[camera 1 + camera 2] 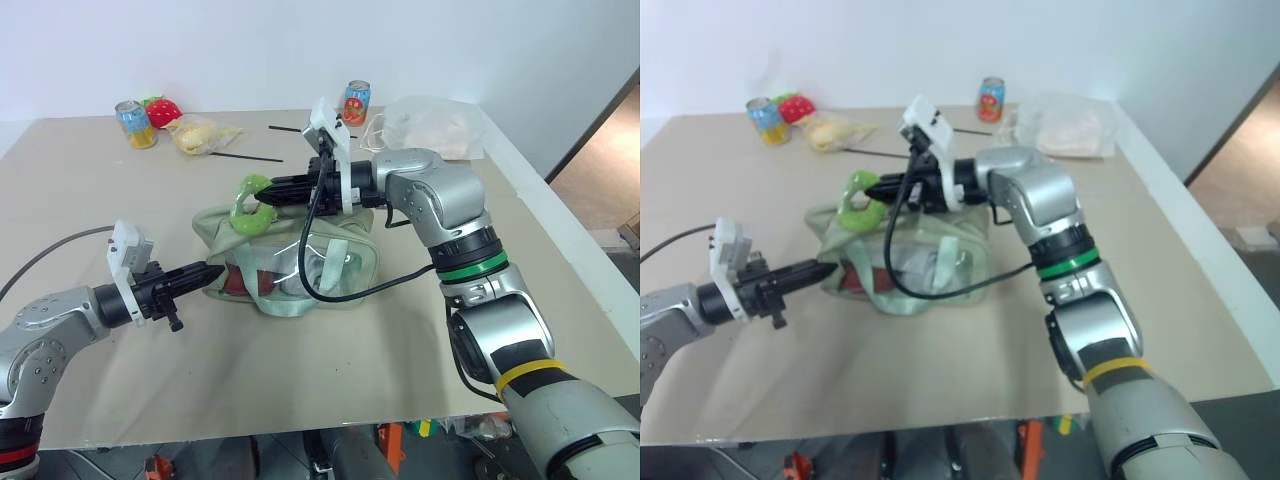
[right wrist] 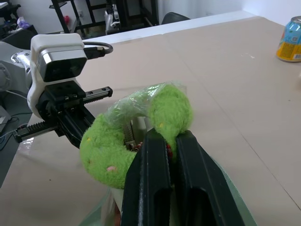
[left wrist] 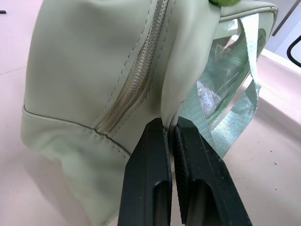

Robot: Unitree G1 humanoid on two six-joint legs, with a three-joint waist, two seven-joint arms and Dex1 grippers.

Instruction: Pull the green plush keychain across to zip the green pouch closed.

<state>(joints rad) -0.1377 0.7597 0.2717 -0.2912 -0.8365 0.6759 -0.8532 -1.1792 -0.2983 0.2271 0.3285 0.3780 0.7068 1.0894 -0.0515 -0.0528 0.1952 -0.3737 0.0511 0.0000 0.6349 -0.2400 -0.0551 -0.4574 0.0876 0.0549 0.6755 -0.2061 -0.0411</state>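
Right gripper clenched on fuzzy lime-green plush keychain; left gripper pinches sage-green fabric pouch (end seam). Next: pull zipper across.

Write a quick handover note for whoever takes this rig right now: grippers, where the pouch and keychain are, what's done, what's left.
Left gripper: shut on the end of the green pouch, pinching a fold of fabric beside the zipper to brace it.
Right gripper: shut on the green plush keychain, above the pouch's top.
Pouch sits mid-table, contents visible through its clear side.
Done: both grips are set.
Left: pull the keychain across to zip the pouch closed. How far the zipper has already run cannot be told.
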